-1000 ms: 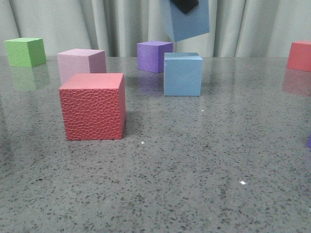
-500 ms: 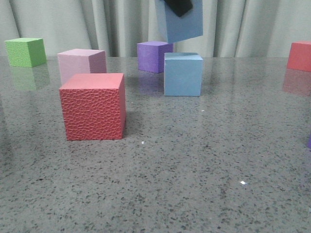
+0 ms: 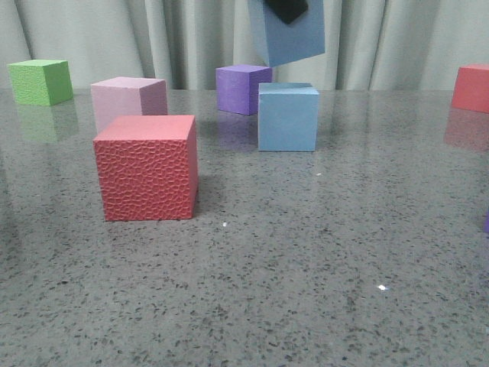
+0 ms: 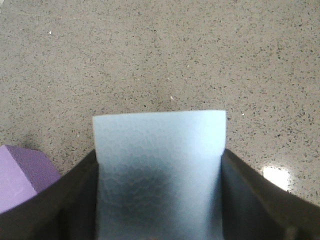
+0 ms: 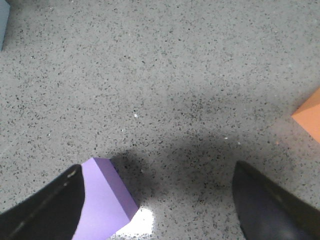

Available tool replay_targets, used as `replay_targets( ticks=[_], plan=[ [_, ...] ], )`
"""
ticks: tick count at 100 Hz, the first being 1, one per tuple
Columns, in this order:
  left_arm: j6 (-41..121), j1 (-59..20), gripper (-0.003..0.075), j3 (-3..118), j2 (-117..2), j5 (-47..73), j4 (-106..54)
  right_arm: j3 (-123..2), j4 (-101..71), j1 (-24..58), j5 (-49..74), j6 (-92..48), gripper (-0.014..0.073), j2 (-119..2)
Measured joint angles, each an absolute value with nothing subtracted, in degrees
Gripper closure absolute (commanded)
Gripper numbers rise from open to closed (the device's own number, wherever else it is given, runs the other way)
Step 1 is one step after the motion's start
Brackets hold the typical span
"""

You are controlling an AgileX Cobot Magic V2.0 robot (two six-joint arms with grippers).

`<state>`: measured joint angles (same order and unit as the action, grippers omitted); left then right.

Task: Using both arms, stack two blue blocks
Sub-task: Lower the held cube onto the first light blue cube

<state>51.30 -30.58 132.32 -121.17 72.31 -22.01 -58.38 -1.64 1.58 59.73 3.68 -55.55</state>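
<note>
Left pincer (image 4: 159,200) grips unmarked blue block (image 4: 159,165); no writing

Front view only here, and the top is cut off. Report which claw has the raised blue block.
Observer: The left claw. Its wrist view shows the raised blue block wedged between both black fingers.
Operator: Now the other arm.
Observer: The right claw is open and empty.
Operator: Name what is near it.
Observer: A purple cube lies beside one finger, and an orange block sits at the edge of that view.
</note>
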Motion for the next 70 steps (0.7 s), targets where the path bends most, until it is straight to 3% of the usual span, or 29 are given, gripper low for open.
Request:
replay_targets(
  ticks=[70],
  plan=[
    [53.64,-30.58,0.0468,129.73,-121.17,72.31,-21.41,-58.38,-1.64,1.58,59.73,3.68,-0.0006,-55.55]
  ],
)
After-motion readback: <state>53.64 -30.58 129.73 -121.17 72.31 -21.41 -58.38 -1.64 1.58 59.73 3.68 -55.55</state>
